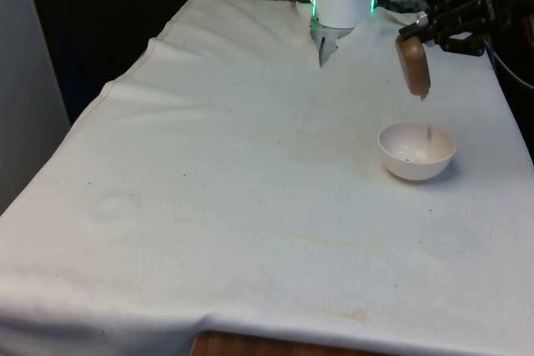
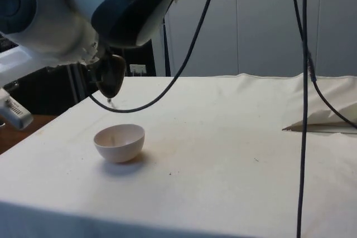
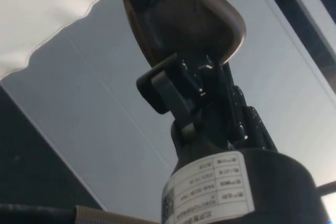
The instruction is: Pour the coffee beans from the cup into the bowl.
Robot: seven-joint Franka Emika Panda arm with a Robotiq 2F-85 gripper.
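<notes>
In the front view, the black gripper point(image 1: 421, 27) hangs over the table's right side, as that view has it, pinching a brown cup point(image 1: 413, 67) that is tipped mouth-down above a white bowl point(image 1: 416, 152) on the white cloth point(image 1: 234, 172); a thin stream of coffee beans point(image 1: 428, 127) drops from the cup's lip towards the bowl's far side, and a few dark beans already lie inside. The stream looks to land close to the rim rather than at the centre, so a small drift of the arm could send beans onto the cloth. From the side view, the cup point(image 2: 110, 75) sits well above the bowl point(image 2: 119, 142) with clear air between them, one bean point(image 2: 109, 101) falling from the lip; from that height beans may bounce out of the shallow, light bowl, and a sudden rush could spill over its edge. In the wrist view, the fingers point(image 3: 167, 88) are clamped on the cup point(image 3: 178, 17) at its rim, a narrow hold on a smooth, rounded wall. Inverted like this, the cup could twist or slide in that grip and fall onto the bowl, knocking it aside.
</notes>
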